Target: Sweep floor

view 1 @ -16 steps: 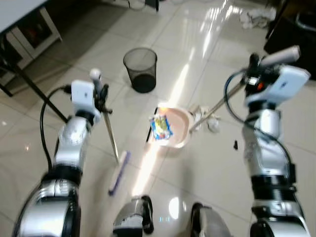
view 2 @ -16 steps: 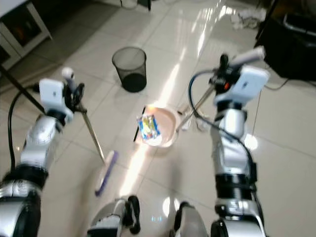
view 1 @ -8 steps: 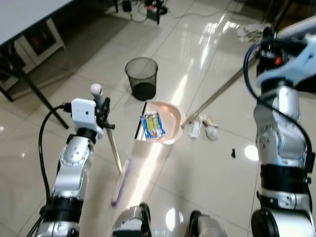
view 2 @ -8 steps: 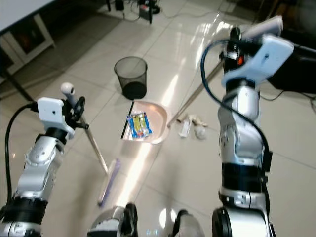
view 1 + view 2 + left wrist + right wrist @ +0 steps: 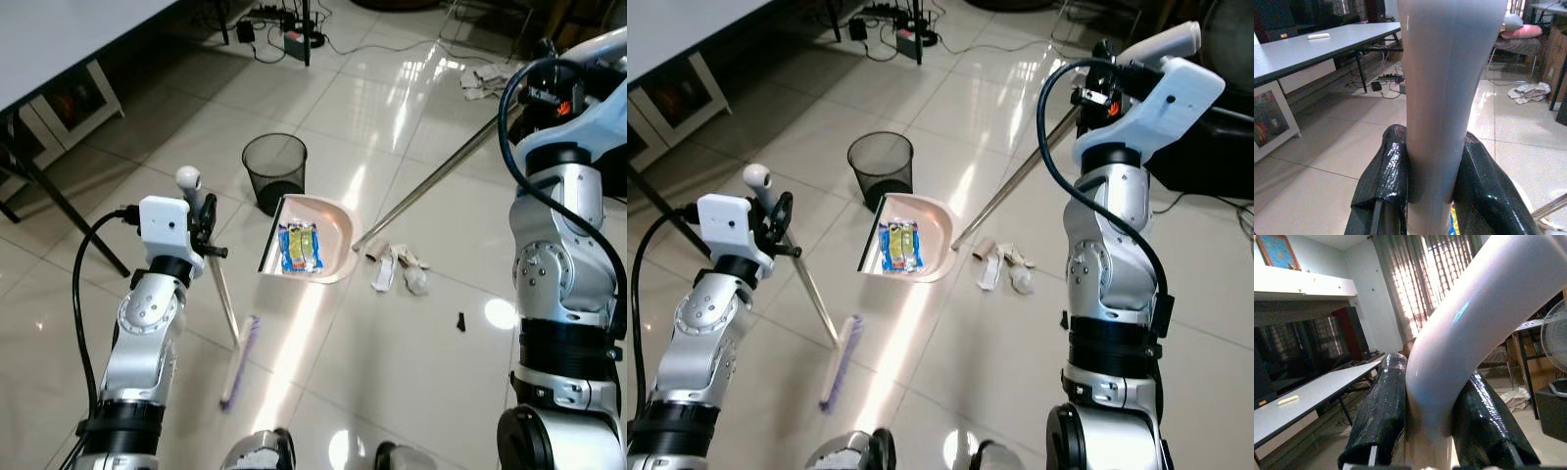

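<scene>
Left gripper [image 5: 1432, 191]: we hold it at about 9 o'clock in the head view, jaws pinching the grey handle of the broom.
Broom [image 5: 224, 304]: a thin grey metal pole with a white knob on top, slanting down to a flat purple brush head [image 5: 240, 359] that rests on the glossy tiled floor [image 5: 372, 362] at about 7 o'clock.
Right gripper [image 5: 1432, 431]: we carry it high at about 2 o'clock, jaws pinching the white curved grip of the dustpan's handle.
Dustpan handle [image 5: 431, 182]: a long silver metal rod running from our right gripper down toward the centre, where it meets the pan.
Dustpan [image 5: 333, 230]: a pale pink plastic pan near the centre of the head view, its straight dark lip turned toward 9 o'clock.
Swept item [image 5: 297, 246]: a blue and yellow snack wrapper lying inside the pan.
Loose rubbish [image 5: 397, 268]: crumpled white scraps on the floor just beside the pan at its 3 o'clock side; a small black bit [image 5: 459, 320] lies farther toward 4 o'clock.
Bin [image 5: 274, 171]: a round black wire-mesh wastebasket standing at about 11 o'clock, just beyond the pan.
Worktop [image 5: 69, 39]: a pale grey surface on black legs along 10 o'clock.
Far floor: a black power strip with cables [image 5: 289, 24] at 12 o'clock, and a white cloth heap [image 5: 485, 78] at 1 o'clock.
</scene>
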Robot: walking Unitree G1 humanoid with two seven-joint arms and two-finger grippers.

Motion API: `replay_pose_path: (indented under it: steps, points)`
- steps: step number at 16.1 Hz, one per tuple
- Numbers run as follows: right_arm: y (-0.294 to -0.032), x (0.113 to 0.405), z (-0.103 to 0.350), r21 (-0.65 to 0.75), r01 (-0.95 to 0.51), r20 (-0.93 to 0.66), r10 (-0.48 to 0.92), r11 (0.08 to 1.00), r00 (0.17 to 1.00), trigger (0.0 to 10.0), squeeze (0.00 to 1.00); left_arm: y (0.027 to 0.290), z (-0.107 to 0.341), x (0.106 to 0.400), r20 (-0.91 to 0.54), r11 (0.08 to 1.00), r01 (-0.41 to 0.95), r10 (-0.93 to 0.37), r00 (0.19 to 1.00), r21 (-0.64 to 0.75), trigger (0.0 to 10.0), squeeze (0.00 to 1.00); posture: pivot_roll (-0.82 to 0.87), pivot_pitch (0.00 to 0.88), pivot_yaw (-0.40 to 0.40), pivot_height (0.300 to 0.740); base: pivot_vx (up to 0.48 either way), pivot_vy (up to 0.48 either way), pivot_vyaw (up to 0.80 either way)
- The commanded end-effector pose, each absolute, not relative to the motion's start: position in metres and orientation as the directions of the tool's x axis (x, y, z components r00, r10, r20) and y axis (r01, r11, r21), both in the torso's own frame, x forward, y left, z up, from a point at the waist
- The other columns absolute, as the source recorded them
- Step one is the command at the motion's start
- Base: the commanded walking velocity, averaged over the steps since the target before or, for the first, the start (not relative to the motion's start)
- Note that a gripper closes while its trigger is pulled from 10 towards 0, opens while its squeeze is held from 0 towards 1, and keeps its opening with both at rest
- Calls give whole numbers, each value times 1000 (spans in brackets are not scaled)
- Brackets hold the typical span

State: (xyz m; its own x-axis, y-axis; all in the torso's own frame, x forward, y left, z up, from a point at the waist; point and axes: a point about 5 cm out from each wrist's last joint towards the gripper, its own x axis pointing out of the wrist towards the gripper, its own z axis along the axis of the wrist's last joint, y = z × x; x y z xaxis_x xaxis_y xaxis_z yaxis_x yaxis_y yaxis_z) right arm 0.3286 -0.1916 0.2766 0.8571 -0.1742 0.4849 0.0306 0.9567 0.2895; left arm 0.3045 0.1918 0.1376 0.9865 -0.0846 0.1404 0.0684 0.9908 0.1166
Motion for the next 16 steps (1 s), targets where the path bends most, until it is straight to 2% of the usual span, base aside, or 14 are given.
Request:
replay_pose_path:
  steps: [1,9,16]
  points:
    - [-193,324,294,321,7,544,-190,947,817,10000,0,192,142,303,153,989,63,-84,985,136,10000,0,15,68,49,740,416,0,0]
    - [-195,325,298,278,44,546,-196,959,814,10000,0,192,143,300,143,988,62,-83,986,140,10000,0,17,76,51,740,430,0,0]
    - [-196,324,299,285,52,551,-208,957,808,10000,0,189,143,299,138,987,72,-93,986,145,10000,0,14,81,54,740,445,0,435]
